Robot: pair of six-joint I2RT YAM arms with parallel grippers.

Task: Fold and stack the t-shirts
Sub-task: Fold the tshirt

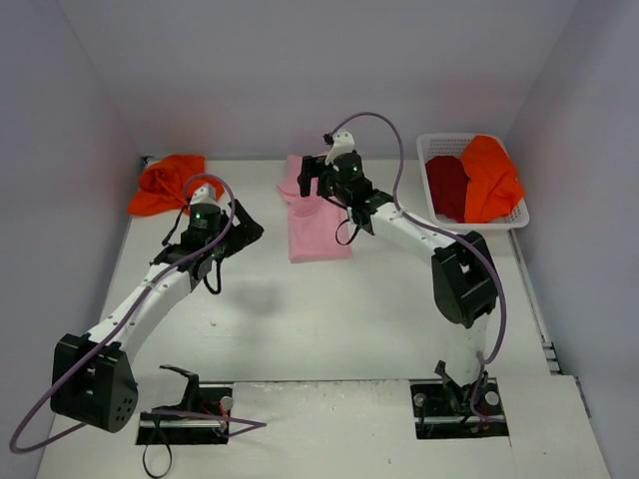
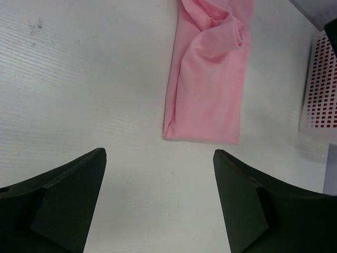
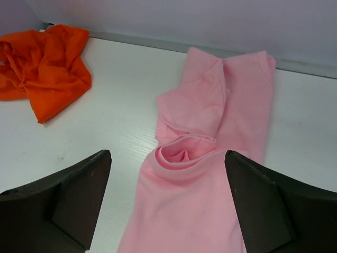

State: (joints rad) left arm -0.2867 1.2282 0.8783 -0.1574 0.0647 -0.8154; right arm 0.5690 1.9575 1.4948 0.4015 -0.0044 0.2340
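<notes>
A light pink t-shirt (image 1: 319, 232) lies folded into a long narrow strip at the table's back middle, its collar end bunched (image 3: 185, 154). My right gripper (image 1: 310, 181) hovers open over that bunched end, fingers (image 3: 79, 195) on either side and nothing held. My left gripper (image 1: 247, 230) is open over bare table left of the strip, whose near hem (image 2: 202, 132) lies just ahead of the fingertips (image 2: 247, 190). A crumpled orange t-shirt (image 1: 166, 183) lies at the back left. Another orange t-shirt (image 1: 491, 178) and a dark red one (image 1: 446, 186) sit in the basket.
The white latticed basket (image 1: 439, 139) stands at the back right against the wall, its side visible in the left wrist view (image 2: 321, 84). Pale walls close off the table on the left, back and right. Both arm bases are bolted at the near edge.
</notes>
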